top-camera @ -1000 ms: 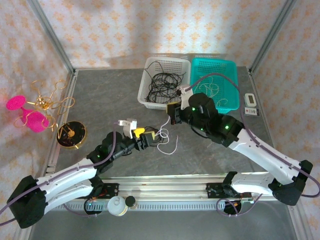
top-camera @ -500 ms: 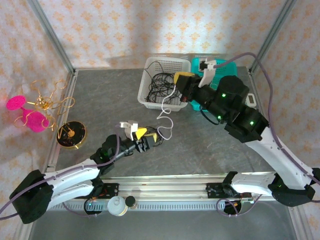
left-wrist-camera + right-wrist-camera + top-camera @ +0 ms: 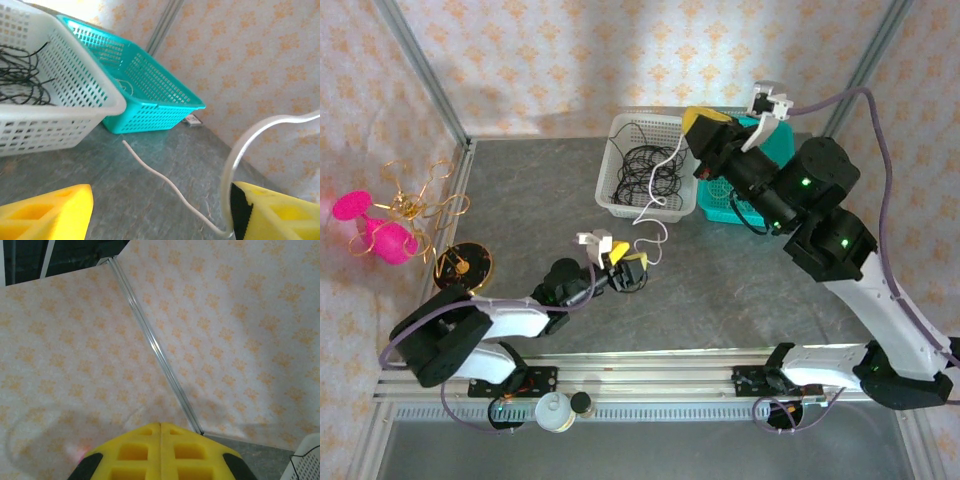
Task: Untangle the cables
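A white cable [image 3: 663, 232] hangs from my right gripper [image 3: 695, 128], which is raised over the baskets and shut on its upper end. In the right wrist view that gripper [image 3: 161, 426] has its yellow fingers pressed together and faces the wall. The cable's lower end lies on the table at my left gripper [image 3: 628, 268]. In the left wrist view the white cable [image 3: 177, 192] runs across the table between the open jaws of my left gripper [image 3: 162, 194] and curls up against the right finger. Black cables [image 3: 645, 170] [image 3: 20, 75] lie in the white basket [image 3: 610, 205].
A teal basket [image 3: 715, 205] [image 3: 150, 90] with thin white cords stands right of the white basket [image 3: 60, 100]. A gold wire ornament [image 3: 415, 205] and a black-and-gold disc [image 3: 463, 268] sit at the left edge. A metal rail [image 3: 670, 370] runs along the near edge.
My right gripper has risen and swung back toward the baskets, drawing the white cable up and out of the loose pile. My left gripper has shifted slightly right and stayed above the table.
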